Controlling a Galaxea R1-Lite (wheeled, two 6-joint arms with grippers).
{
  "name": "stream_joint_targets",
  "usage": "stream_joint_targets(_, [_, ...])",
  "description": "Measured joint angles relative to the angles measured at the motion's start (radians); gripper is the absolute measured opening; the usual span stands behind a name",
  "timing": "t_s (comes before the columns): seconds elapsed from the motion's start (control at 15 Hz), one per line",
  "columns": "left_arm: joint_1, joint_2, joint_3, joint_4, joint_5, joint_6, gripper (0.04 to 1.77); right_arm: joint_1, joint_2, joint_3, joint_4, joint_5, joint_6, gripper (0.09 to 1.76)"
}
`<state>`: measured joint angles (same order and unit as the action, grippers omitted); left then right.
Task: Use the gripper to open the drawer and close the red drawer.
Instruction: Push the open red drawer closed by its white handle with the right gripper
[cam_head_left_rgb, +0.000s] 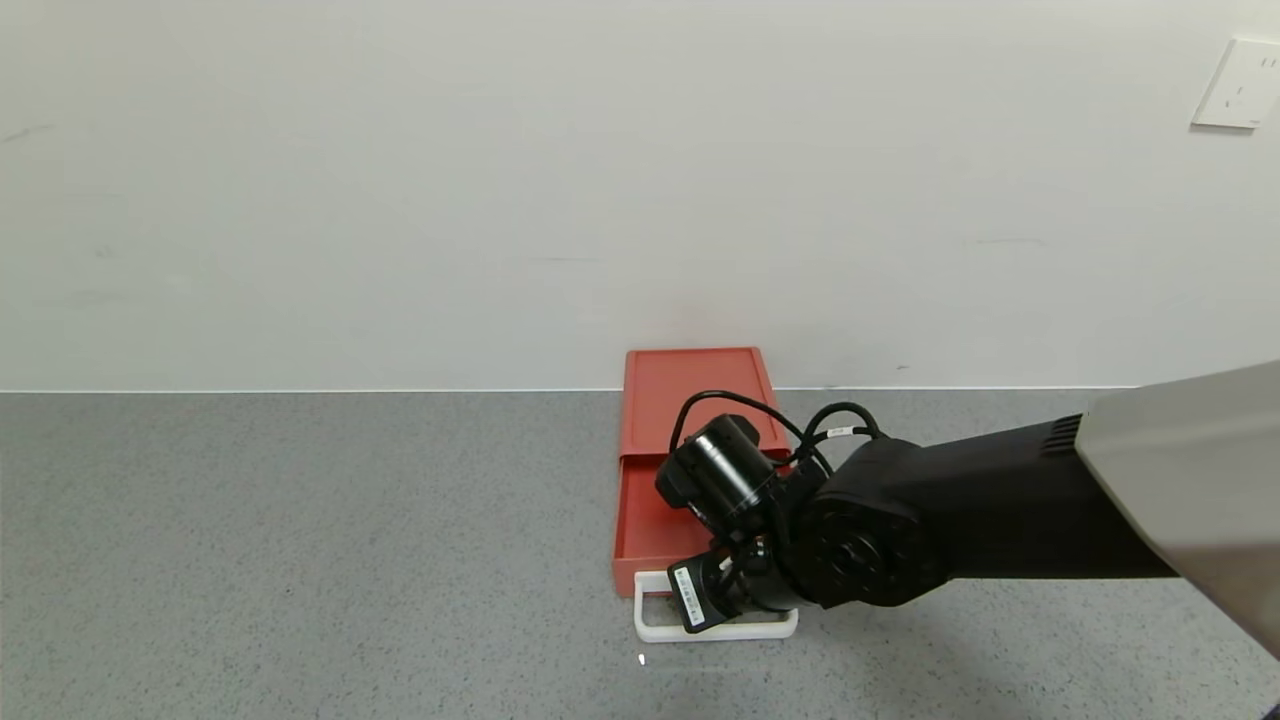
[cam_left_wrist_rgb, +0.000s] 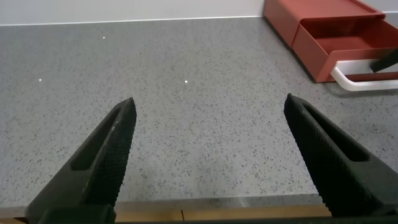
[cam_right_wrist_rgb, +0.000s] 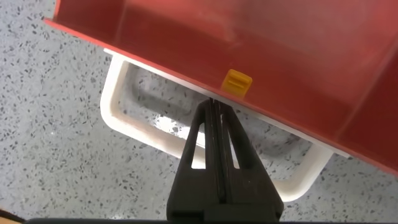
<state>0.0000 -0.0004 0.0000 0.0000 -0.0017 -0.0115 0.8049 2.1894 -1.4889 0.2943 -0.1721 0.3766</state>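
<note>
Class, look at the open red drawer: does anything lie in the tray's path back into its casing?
Nothing visible does. The red drawer has its tray pulled out and looks empty; the right end effector, shut, sits inside the white handle loop.

**Plastic on speckled stone-look top**

I see the drawer (cam_head_left_rgb: 668, 450) as smooth red-orange plastic with a soft sheen inside its tray, and its handle (cam_head_left_rgb: 655, 628) as glossy white plastic. The table (cam_head_left_rgb: 300, 560) looks matt grey, finely speckled like stone. My right gripper (cam_right_wrist_rgb: 216, 115) is matt black plastic; the left gripper (cam_left_wrist_rgb: 208, 134) has ribbed black fingers (cam_left_wrist_rgb: 115, 146). The wall (cam_head_left_rgb: 400, 180) looks flat, matt white.
</note>
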Motion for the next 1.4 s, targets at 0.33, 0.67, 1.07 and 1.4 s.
stream_joint_targets(0.33, [0.000, 0.000, 0.000, 0.002, 0.000, 0.000, 1.72, -0.016, 0.035, -0.063, -0.002, -0.004, -0.003, 0.12])
stream_joint_targets(0.67, [0.000, 0.000, 0.000, 0.002, 0.000, 0.001, 1.72, -0.039, 0.085, -0.175, 0.003, -0.004, -0.006, 0.12])
stream_joint_targets(1.07, [0.000, 0.000, 0.000, 0.003, -0.003, 0.001, 1.72, -0.071, 0.147, -0.276, 0.003, -0.002, -0.029, 0.12])
stream_joint_targets(1.4, [0.000, 0.000, 0.000, 0.003, -0.003, 0.001, 1.72, -0.093, 0.182, -0.353, 0.006, -0.001, -0.049, 0.12])
